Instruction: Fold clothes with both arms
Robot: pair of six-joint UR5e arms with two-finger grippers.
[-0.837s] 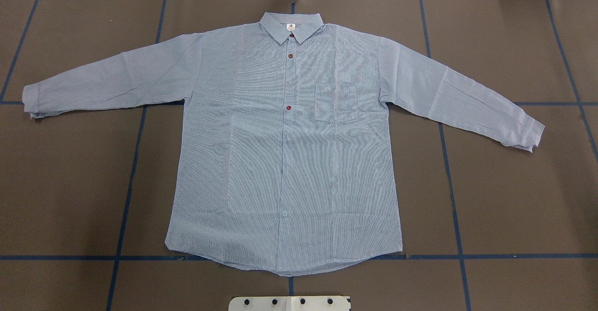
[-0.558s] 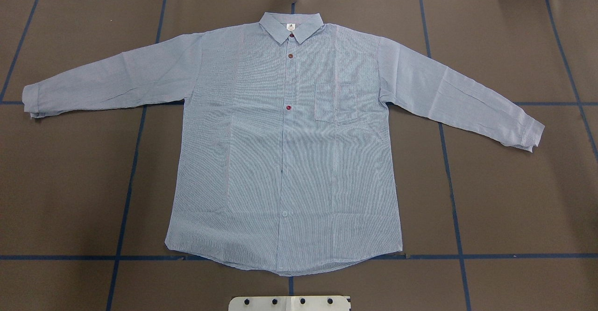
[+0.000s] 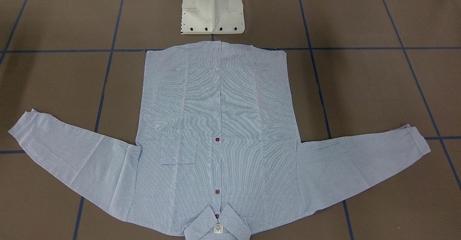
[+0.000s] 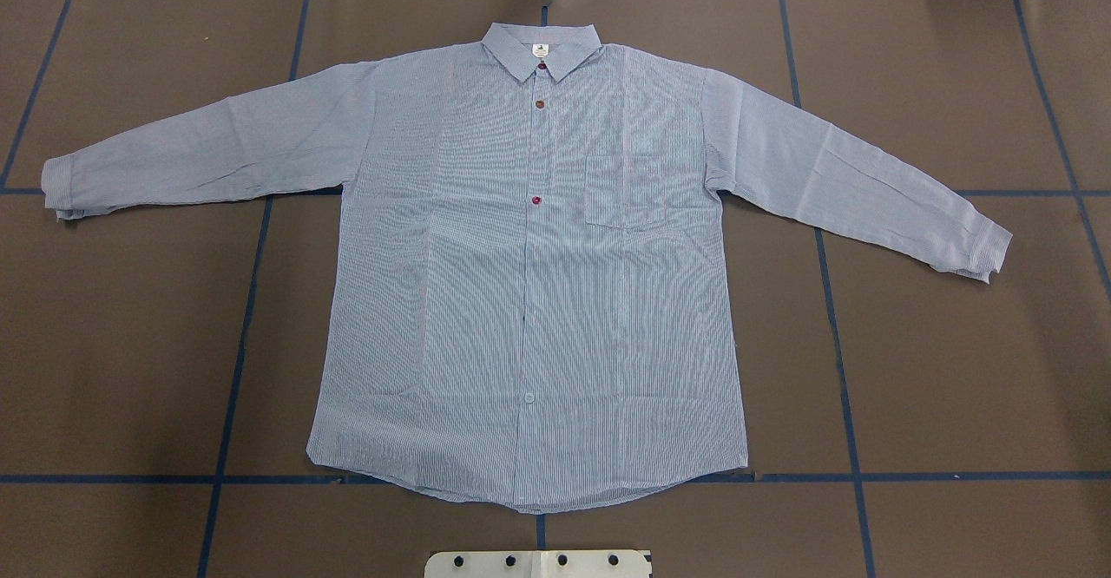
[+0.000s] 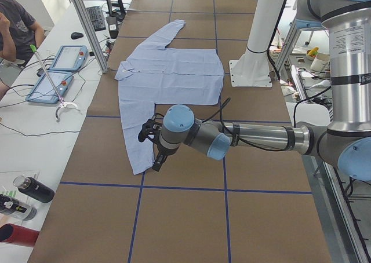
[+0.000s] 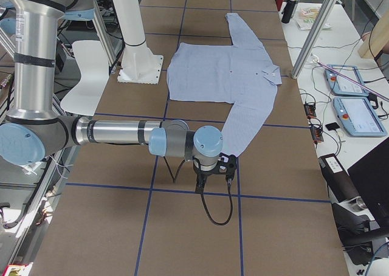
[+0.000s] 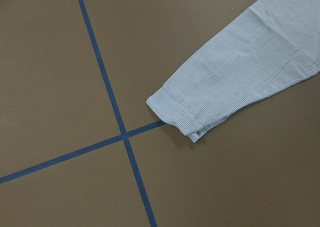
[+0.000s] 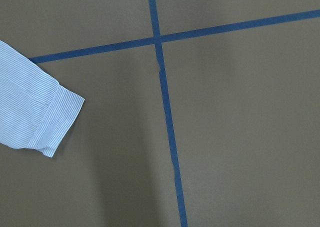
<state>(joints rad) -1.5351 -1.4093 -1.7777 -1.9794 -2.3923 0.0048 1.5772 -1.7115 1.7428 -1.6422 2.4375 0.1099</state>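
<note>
Striped shirt (image 4: 529, 300) is lying flat and front up at the centre of the overhead frame on the bench (image 4: 955, 370), collar toward the top edge, sleeves spreading toward both sides. The left arm (image 5: 255, 138) and right arm (image 6: 115, 132) are each hovering beside a cuff; their jaws are spread wide.

Brown table (image 4: 955, 344) — blue tape grid (image 4: 955, 476), white side bench (image 5: 23, 135), two teach pendants (image 5: 68, 58) on it
</note>
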